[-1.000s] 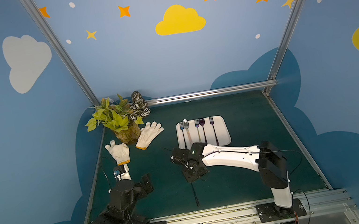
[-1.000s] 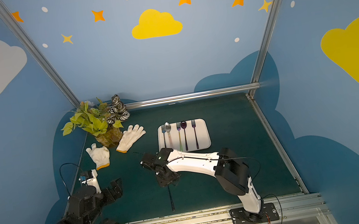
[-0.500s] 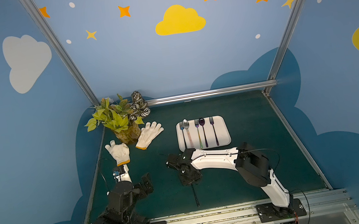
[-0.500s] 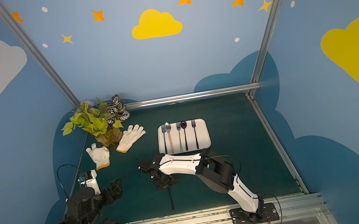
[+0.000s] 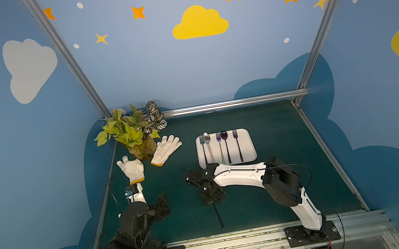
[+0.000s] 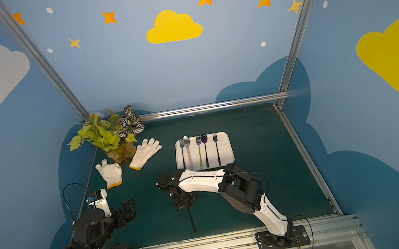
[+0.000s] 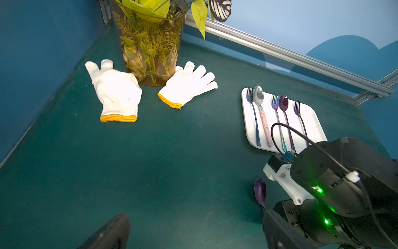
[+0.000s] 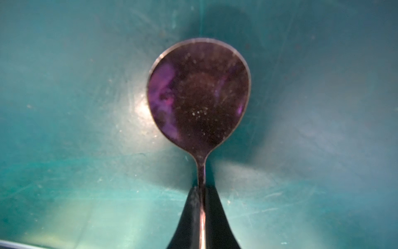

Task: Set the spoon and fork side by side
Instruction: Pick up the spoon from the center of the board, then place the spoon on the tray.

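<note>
**Right tool clenched on the purple spoon, front-middle of the table**

So the right wrist view is basically all spoon. Both fingers pinch the neck just behind the bowl, and the bowl faces up with green table right underneath. I honestly can't tell whether it's resting on the surface or a hair above it. In both top views the handle pokes out from under the tool toward the front rail, and the bowl end points toward the tray.

The left tool hangs off to the left with its jaws wide apart and nothing between them.

Further back, the white tray sits just beyond the right wrist. Lined up on it, handles toward the front, from left to right:
- a blue fork
- a silver spoon, just beside the blue fork
- a rainbow fork
- a second purple spoon, next to the rainbow fork
- a purple fork, alone with bare tray to its right

At back left, two white gloves with orange cuffs lie flat on either side of a clear vase of leafy plants in the corner.
</note>
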Robot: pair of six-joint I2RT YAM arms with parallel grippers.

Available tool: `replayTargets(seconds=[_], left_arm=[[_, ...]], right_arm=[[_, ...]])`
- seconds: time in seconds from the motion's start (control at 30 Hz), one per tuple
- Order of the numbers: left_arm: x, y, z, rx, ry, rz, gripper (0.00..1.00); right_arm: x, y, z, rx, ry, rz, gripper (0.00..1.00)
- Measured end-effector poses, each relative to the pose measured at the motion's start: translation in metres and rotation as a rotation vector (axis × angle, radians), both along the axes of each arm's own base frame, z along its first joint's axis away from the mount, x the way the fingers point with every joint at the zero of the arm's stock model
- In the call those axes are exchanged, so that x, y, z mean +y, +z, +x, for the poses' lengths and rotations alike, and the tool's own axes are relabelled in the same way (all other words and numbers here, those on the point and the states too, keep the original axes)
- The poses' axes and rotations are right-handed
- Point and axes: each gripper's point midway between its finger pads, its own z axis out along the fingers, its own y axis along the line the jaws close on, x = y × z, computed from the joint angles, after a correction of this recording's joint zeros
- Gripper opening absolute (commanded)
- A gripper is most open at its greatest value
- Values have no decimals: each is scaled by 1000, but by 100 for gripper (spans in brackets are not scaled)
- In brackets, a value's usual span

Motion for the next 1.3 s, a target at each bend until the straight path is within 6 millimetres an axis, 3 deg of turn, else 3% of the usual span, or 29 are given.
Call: replayTargets(seconds=[0.23, 0.37, 0.6, 0.83, 0.97, 1.07, 1.3], left_arm=[[1, 1, -1, -10, 4, -2, 100], [2, 2, -1, -17, 8, -3, 100], [3, 3, -1, -20, 13, 0, 100], [3, 3, -1, -20, 13, 0, 100], [3, 2, -1, -14, 13, 3, 100], [3, 1, 0, -7, 13, 6, 100], [2, 0, 1, -1, 12, 9, 100]], right_arm=[[-9, 5, 12, -17, -9, 24, 0], [-29, 29, 33, -43, -31, 68, 0], [-87, 105, 106, -150, -133, 212, 0], [-169, 129, 193, -225, -260, 191, 0], [-192, 126, 245, -250, -285, 175, 0], [-199, 110, 271, -238, -278, 156, 0], [-204, 64, 297, -165, -251, 100, 0]])
